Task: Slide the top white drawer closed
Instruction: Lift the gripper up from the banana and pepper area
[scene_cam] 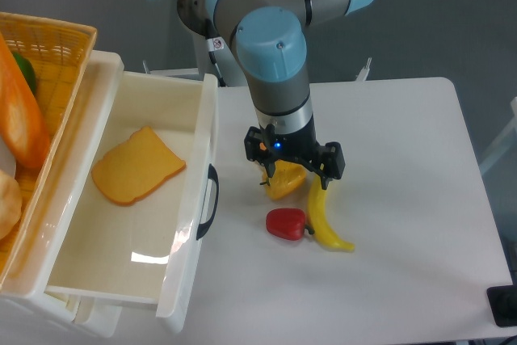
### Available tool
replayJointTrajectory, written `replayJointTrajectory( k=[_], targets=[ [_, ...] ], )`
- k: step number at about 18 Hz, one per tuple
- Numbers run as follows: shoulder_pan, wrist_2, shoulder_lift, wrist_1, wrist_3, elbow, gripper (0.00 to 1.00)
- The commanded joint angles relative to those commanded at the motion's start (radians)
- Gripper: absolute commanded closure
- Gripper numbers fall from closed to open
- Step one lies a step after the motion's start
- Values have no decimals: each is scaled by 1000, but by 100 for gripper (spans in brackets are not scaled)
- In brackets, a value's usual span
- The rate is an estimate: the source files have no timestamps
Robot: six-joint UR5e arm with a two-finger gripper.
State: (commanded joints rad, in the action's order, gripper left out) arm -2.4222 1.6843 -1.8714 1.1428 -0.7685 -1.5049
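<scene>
One top white drawer (137,224) pulled wide open, toast slice (137,166) inside; jaws open.

Top white drawer (153,232) pulled open, toast slice (137,166) inside, end effector (284,174) above yellow pepper (284,182), beside banana (325,220)

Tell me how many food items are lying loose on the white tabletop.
3: a yellow pepper directly under the hand, partly hidden by it; a red pepper in front of it; a banana on the red pepper's right side. The hand may hide more.
</scene>
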Motion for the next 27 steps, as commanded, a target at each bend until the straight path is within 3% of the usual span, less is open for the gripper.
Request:
replayJointTrajectory(
  k=[8,15,22,27],
  targets=[
    [0,3,-15,-6,6,-9,0],
    [-2,6,-17,-8,35,-57,0],
    [0,8,-69,-6,46,-49,0],
    [2,0,-94,-8,139,-41,0]
  ],
)
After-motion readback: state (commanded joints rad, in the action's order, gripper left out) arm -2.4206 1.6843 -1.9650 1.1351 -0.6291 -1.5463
